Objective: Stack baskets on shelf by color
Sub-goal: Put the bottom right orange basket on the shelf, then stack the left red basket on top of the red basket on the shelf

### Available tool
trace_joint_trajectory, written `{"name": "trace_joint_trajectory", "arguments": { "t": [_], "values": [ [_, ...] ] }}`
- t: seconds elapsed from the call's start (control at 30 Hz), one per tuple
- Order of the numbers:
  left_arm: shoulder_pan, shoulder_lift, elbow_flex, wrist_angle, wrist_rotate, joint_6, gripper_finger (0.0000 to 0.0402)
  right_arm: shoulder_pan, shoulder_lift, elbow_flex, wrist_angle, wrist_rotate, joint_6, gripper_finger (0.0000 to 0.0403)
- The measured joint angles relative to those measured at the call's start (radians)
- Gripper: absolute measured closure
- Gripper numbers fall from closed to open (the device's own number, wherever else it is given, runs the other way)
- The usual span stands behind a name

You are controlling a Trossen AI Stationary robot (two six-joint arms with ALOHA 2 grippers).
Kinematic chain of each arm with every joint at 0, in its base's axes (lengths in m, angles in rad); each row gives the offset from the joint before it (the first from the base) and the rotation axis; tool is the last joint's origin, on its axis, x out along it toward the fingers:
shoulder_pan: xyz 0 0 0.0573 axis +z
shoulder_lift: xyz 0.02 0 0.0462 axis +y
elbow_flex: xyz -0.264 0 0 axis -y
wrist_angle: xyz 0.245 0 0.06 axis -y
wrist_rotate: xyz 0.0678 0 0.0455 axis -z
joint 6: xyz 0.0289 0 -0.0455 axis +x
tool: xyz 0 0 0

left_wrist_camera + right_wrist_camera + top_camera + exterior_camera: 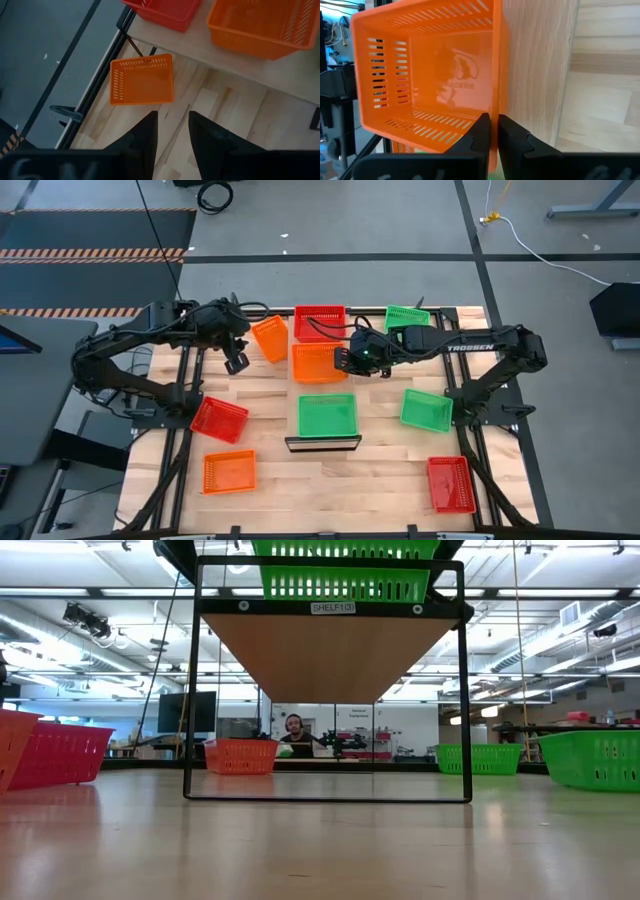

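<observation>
While the right gripper (345,361) pinches the rim of an orange basket (318,363) resting on the shelf (420,340), its narrow jaws just loosening, the placing step looks nearly done; next: let go fully, lift clear. Left gripper (236,365) hovers part-open over the desk (380,465) near another orange basket (270,338). Count, high view: three red, three orange, three green

right arm (470,348): we are reading "TROSSEN" in white on its dark link
shelf frame (332,608): we are reading "SHELF" on a small label; trailing characters are proving too small
other text: we are finding nothing legible
</observation>
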Motion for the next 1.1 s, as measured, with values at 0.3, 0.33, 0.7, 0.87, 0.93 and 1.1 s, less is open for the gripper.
{"name": "trace_joint_trajectory", "arguments": {
  "t": [0.3, 0.33, 0.7, 0.87, 0.93, 1.1],
  "values": [
    [0.000, 0.000, 0.000, 0.000, 0.000, -0.001, 0.0285, 0.000, 0.000, 0.000, 0.000, -0.032, -0.002, 0.0316],
    [0.000, 0.000, 0.000, 0.000, 0.000, -0.001, 0.0285, 0.000, -0.001, 0.000, 0.000, -0.035, -0.002, 0.0309],
    [0.000, 0.000, 0.000, -0.035, -0.001, 0.016, 0.0285, -0.012, -0.092, 0.000, 0.055, -0.061, -0.101, 0.0284],
    [0.032, -0.004, 0.000, -0.043, 0.002, 0.071, 0.0285, -0.046, -0.204, 0.000, 0.044, -0.012, -0.182, 0.0284],
    [0.060, -0.011, 0.000, -0.035, 0.014, 0.114, 0.0285, -0.062, -0.246, 0.000, 0.011, 0.004, -0.228, 0.0285],
    [0.175, -0.044, 0.001, -0.014, 0.151, 0.178, 0.0285, -0.113, -0.324, 0.000, -0.137, 0.021, -0.326, 0.0286]
  ]
}}
